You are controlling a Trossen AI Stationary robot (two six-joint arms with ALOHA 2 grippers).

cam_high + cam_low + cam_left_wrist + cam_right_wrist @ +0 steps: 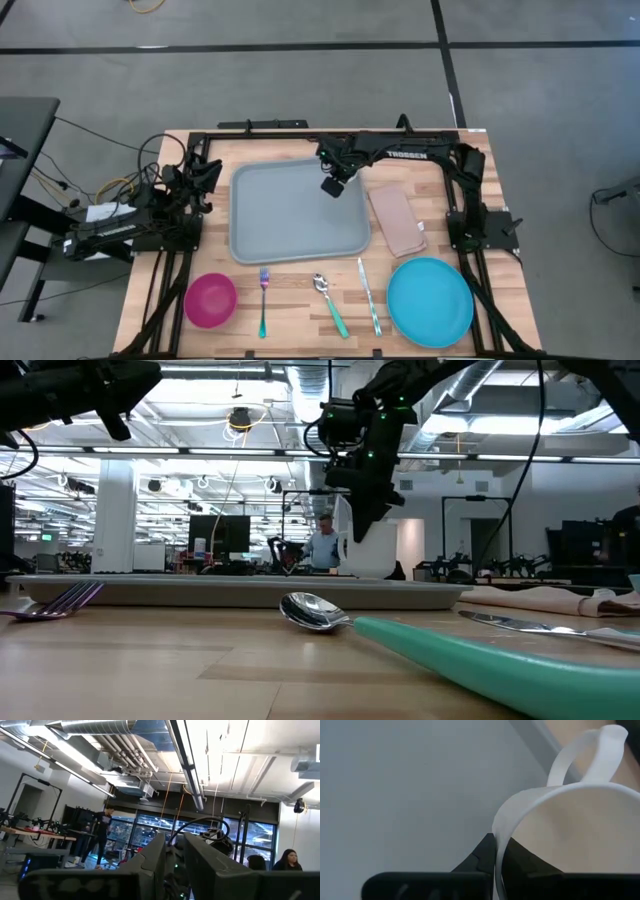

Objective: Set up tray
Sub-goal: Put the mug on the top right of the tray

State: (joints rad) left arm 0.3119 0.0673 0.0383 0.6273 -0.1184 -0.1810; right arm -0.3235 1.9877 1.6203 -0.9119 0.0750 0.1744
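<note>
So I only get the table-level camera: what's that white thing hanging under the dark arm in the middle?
Observer: A white mug. The right wrist view shows the right gripper clamped on its rim.
Visitor: Is it over the tray?
Observer: Yes. From above, it hangs over the tray, at the right-hand corner farthest from your camera.
Visitor: And the other arm?
Observer: The left gripper waits beyond the tray's left edge, holding nothing.

Grey-blue tray (290, 215), magenta bowl (210, 300), bright-blue plate (430, 301), beige napkin (397, 222).
</note>
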